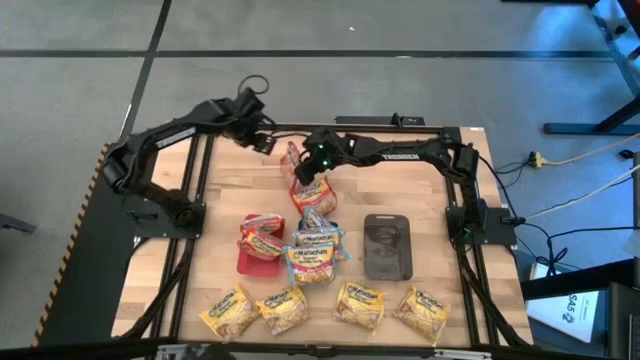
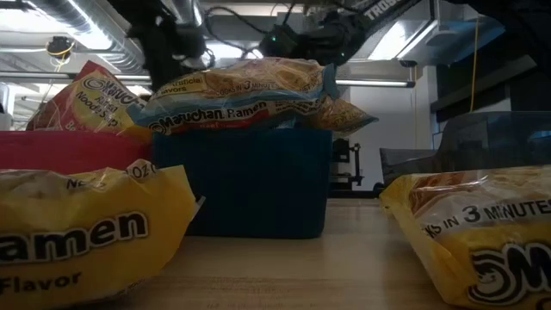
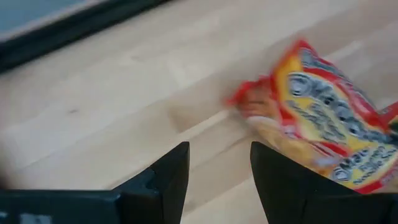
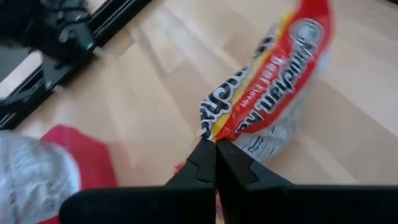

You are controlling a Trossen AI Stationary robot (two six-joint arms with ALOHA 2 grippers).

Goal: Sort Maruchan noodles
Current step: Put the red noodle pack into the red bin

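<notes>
My right claw (image 4: 215,149) clenches a red packet (image 4: 273,93) edge, upper centre of the worktop (image 1: 440,200). Left claw (image 3: 217,168) released, empty. Four yellow packets (image 1: 290,310) along the bottom remain unsorted.

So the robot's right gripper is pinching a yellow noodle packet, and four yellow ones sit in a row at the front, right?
Not quite. The right gripper is pinching a red packet, not a yellow one; the right wrist view shows it. The four yellow packets do sit in a row at the front.
</notes>
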